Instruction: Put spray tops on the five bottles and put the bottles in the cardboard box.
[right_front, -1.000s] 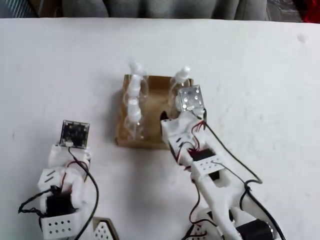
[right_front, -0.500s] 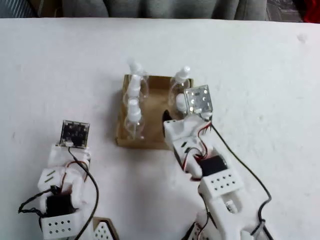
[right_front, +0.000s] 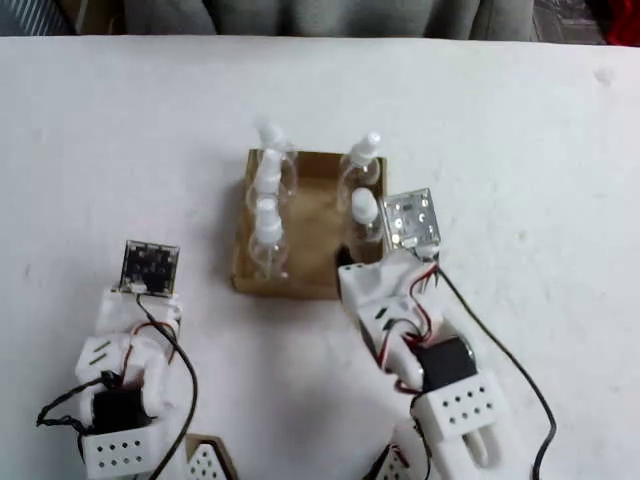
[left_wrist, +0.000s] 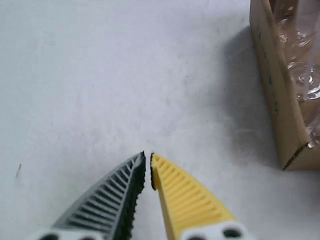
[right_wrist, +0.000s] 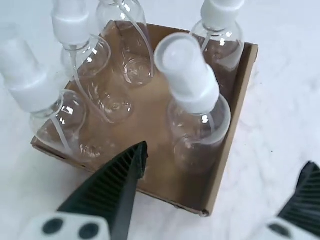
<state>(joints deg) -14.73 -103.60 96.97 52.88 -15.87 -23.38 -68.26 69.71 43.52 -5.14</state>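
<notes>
High view: right tool (right_front: 378, 255) farther back from cardboard box (right_front: 283, 284)

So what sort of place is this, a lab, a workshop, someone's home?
Most likely a robot test bench, perhaps in a lab or office. A white table holds the left arm and right arm, both with bare wiring, and a cardboard box of spray bottles.

The open brown cardboard box (right_front: 282, 284) sits near the middle of the white table (right_front: 500, 120). Five clear, round bottles (right_wrist: 197, 125) stand upright inside it, each capped with a white spray top (right_wrist: 186, 70). Three line one side wall and two the opposite wall, with bare box floor between the rows.
</notes>
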